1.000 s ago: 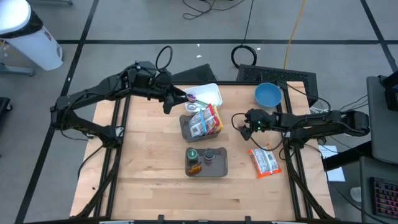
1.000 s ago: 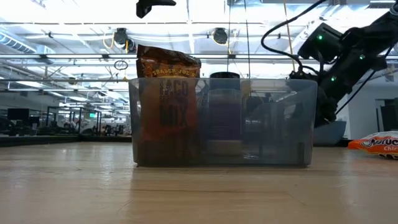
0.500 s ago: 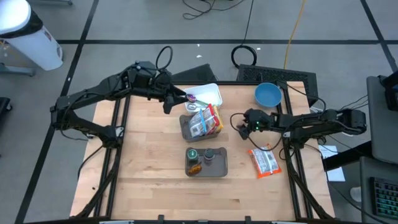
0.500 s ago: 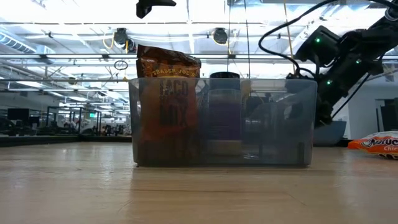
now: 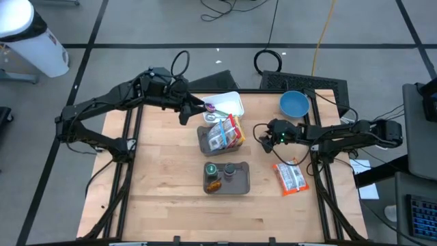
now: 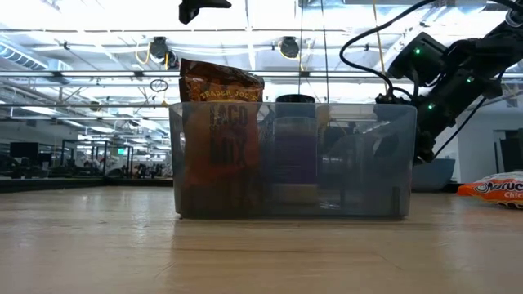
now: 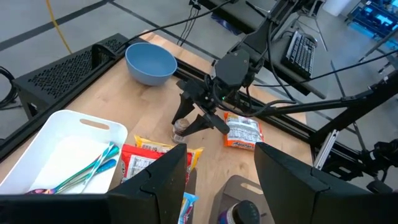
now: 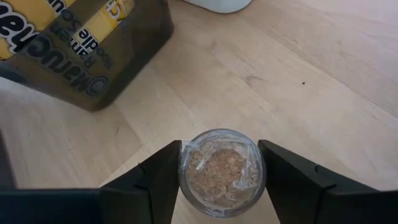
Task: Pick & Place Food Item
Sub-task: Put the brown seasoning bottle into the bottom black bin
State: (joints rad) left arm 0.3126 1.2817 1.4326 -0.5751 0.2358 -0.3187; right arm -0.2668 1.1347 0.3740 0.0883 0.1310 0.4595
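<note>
A small glass jar (image 8: 221,171) with brown contents stands on the wooden table, right of a grey bin (image 5: 220,139) full of snack packets. My right gripper (image 8: 219,177) is shut on this jar; from farther off, the left wrist view shows that gripper (image 7: 194,118) and the jar (image 7: 180,129) too. My left gripper (image 7: 221,180) hangs open and empty in the air above a white tray (image 5: 227,104). My right gripper pinches the jar's round glass wall (image 8: 184,169) between its two fingers, one on each side, just below the top. The fingers come slanting down from the table's right side. The jar stands upright with its base on the table.
A white tray with utensils lies at the far edge. A blue bowl (image 5: 294,104) sits far right, and an orange snack packet (image 5: 290,178) lies near the right edge. A second grey tray (image 5: 227,178) holds bottles nearer the front. Bare wood shows at the left and front.
</note>
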